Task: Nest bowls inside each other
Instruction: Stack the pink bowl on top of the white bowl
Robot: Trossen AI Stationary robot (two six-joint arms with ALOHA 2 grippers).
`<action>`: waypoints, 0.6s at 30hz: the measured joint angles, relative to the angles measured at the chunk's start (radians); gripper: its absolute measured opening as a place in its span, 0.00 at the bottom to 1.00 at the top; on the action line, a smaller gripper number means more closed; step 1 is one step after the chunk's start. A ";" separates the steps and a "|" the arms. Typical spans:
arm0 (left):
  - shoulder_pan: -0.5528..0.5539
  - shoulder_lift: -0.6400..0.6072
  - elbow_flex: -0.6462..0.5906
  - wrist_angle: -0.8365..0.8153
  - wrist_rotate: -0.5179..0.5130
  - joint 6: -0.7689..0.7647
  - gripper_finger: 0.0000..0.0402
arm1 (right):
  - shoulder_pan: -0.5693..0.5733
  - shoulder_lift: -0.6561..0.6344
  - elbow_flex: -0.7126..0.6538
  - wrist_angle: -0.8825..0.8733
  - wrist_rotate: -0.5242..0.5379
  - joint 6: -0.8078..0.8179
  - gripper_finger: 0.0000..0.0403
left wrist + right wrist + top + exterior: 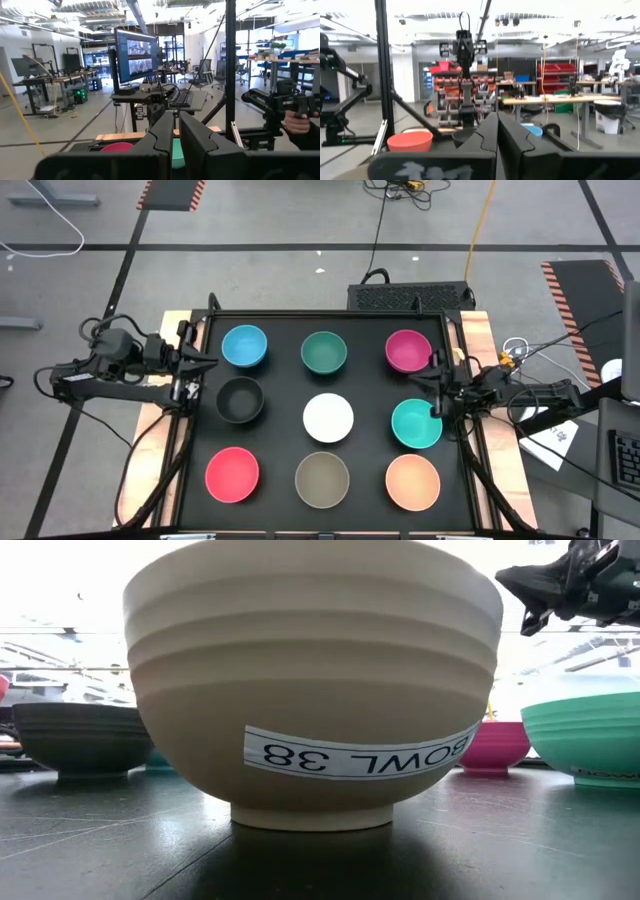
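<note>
Left gripper (207, 363): jaws nearly closed, a narrow slit between the fingers, nothing held. It hangs at the left edge of the desk (280, 430), centre-left of the high view, between the light blue bowl (244, 346) and the black bowl (240, 399), touching neither.

Right gripper (432, 372): jaws clenched fully together, empty. It sits at the right edge of the desk, centre-right of the high view, over the gap between the magenta bowl (408, 350) and the teal bowl (416, 423). In the low view it shows at the upper right, above the teal bowl and clear of it.

Surface: the desk top is a black mat inside a dark frame, with pale wood showing along both sides. The low view shows fine scuffs on the mat.

Room: grey floor with black tape lines and orange-striped markings at the upper left and right of the high view; cables run across the floor. The wrist views show an open workshop with a monitor stand (135, 55), benches and shelving with red bins. At the right edge of the left wrist view a person's hand (297, 122) grips a dark handle.

Bowls: nine, all separate, none nested, set upright in three rows of three. Top row: light blue, dark green bowl (324, 352), magenta. Middle row: black, white bowl (328, 418), teal. Bottom row: red-pink bowl (232, 474), olive-grey bowl (322, 479), peach-orange bowl (412, 481). The olive-grey bowl fills the low view: ribbed sides, a small foot, and a white label reading "BOWL 38" upside down.
</note>
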 joint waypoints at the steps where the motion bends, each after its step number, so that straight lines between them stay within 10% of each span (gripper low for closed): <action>1: 0.000 0.000 0.000 -0.004 0.000 0.006 0.09 | 0.000 0.000 0.000 0.006 0.000 0.000 0.00; 18: 0.000 0.000 0.000 -0.068 -0.001 0.003 0.09 | 0.000 0.000 0.000 0.004 0.000 0.000 0.00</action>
